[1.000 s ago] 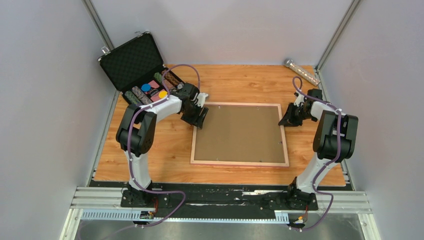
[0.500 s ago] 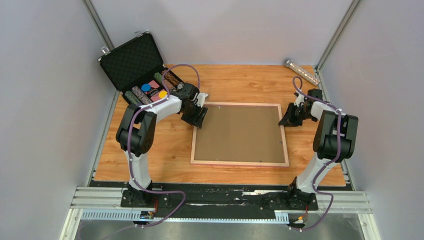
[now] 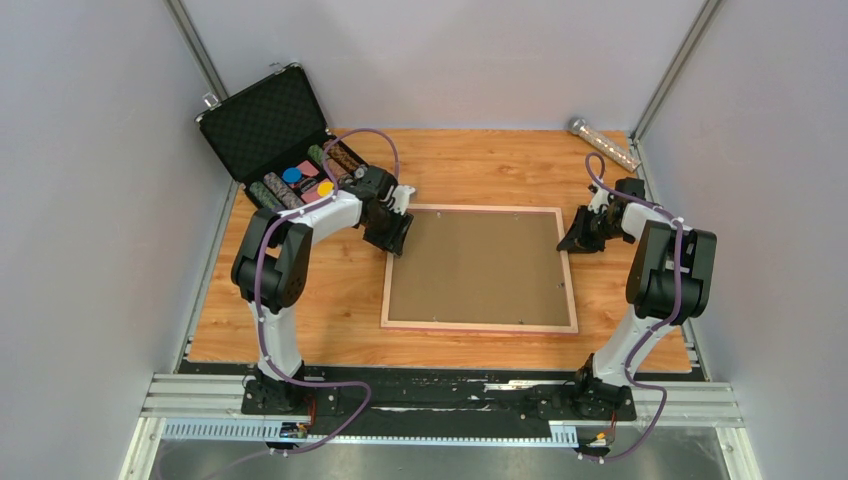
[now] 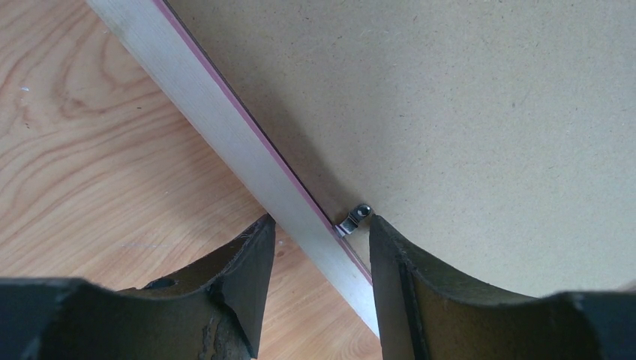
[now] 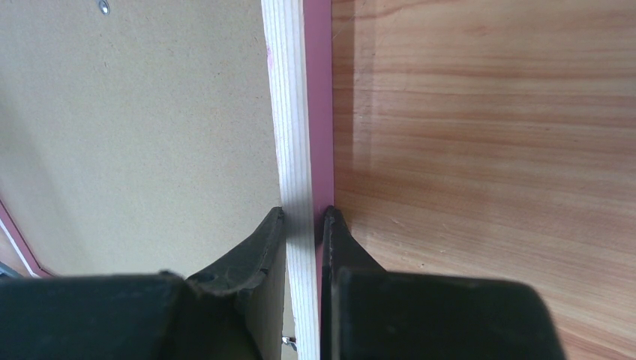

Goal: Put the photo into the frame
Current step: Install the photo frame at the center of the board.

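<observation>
The frame (image 3: 480,327) lies face down in the middle of the table, its brown backing board (image 3: 478,265) facing up. The photo is hidden. My left gripper (image 3: 396,231) is open at the frame's left rail. In the left wrist view its fingers (image 4: 247,255) straddle the light wood rail (image 4: 202,97), one on the table side and one over the board beside a small metal clip (image 4: 354,219). My right gripper (image 3: 573,240) is shut on the frame's right rail (image 5: 289,112), with a thin pink edge showing beside the right finger.
An open black foam-lined case (image 3: 268,125) holding coloured chips sits at the back left, close behind the left arm. A silvery tube (image 3: 605,143) lies at the back right corner. Grey enclosure walls stand close on both sides.
The left gripper's jaws have narrowed a little around the left rail. The right gripper and the frame have not moved.
</observation>
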